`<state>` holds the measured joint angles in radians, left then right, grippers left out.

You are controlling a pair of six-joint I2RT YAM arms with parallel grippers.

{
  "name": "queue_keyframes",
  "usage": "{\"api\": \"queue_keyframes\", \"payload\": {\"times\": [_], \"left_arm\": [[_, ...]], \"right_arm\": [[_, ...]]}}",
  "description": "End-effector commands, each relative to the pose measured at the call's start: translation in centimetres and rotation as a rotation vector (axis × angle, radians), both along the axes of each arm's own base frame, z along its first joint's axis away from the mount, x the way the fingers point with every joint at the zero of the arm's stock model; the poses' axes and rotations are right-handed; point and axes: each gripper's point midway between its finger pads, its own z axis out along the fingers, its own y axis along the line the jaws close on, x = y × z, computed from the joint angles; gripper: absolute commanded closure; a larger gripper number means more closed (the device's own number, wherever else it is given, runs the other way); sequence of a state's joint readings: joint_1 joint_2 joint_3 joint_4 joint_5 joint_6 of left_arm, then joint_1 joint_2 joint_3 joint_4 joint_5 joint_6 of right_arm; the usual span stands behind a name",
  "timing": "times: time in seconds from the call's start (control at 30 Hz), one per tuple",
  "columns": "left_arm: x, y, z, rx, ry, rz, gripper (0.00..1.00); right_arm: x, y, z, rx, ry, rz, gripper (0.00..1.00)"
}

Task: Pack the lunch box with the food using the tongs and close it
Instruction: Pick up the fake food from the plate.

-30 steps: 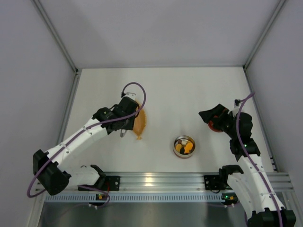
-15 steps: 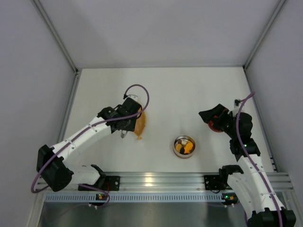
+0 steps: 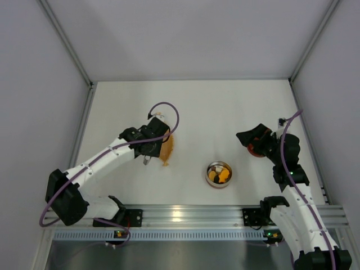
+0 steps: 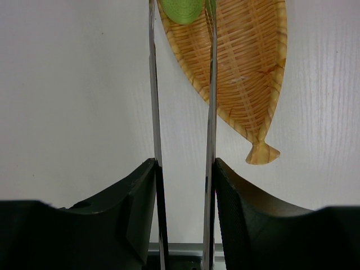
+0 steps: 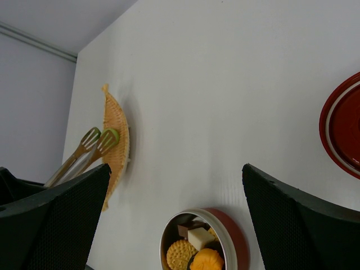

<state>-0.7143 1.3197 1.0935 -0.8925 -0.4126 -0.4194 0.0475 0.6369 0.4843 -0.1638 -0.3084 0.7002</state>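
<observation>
The left gripper [image 4: 183, 166] is closed part-way on the tongs [image 4: 153, 112], its pads pressing the two slim arms in to a narrow gap. The tong ends reach out over a woven tray [image 4: 247, 62], which lies at about ten o'clock from the lunch box. There they flank a green piece [image 4: 180, 8] of food. The tips are cut off in the left wrist view and small in the right wrist view, so I cannot tell whether the piece is actually pinched.

The lunch box [image 5: 236, 244] stands open on the table [image 3: 214, 107], between the two arms and near their bases. It holds packed food [image 5: 181, 254]: a biscuit, a pale cube and an orange piece. Its red lid [image 5: 343, 129] lies flat at about two o'clock from the tin, apart from it. The right gripper [image 5: 175, 169] hangs near the lid with its jaws spread wide and nothing between them.

The step in hand looks like picking up the last piece. Next the tongs need a firm squeeze, a lift, and a carry towards four o'clock to drop it in the tin. The lid comes after that.
</observation>
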Motion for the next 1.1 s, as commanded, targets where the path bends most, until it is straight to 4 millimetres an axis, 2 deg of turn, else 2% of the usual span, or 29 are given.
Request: {"api": "queue_keyframes", "payload": {"times": [0.0,0.3,0.57,0.77,1.07], "left_arm": [[0.8,-0.3,0.3,0.003,-0.036,-0.002,0.52],[0.9,-0.1,0.2,0.032,-0.034,-0.001,0.56],[1.0,0.0,1.0,0.045,-0.054,0.002,0.59],[1.0,-0.6,1.9,0.016,-0.063,-0.013,0.62],[0.5,-1.6,2.1,-0.044,-0.042,-0.046,0.68]], "right_arm": [[0.6,-0.4,1.5,-0.008,-0.065,-0.013,0.00],[0.7,-0.4,1.6,-0.008,-0.067,-0.013,0.01],[0.7,-0.3,1.6,-0.007,-0.065,-0.011,0.01],[0.8,-0.3,1.6,-0.009,-0.067,-0.011,0.01],[0.7,-0.4,1.6,-0.009,-0.066,-0.012,0.01]]}}
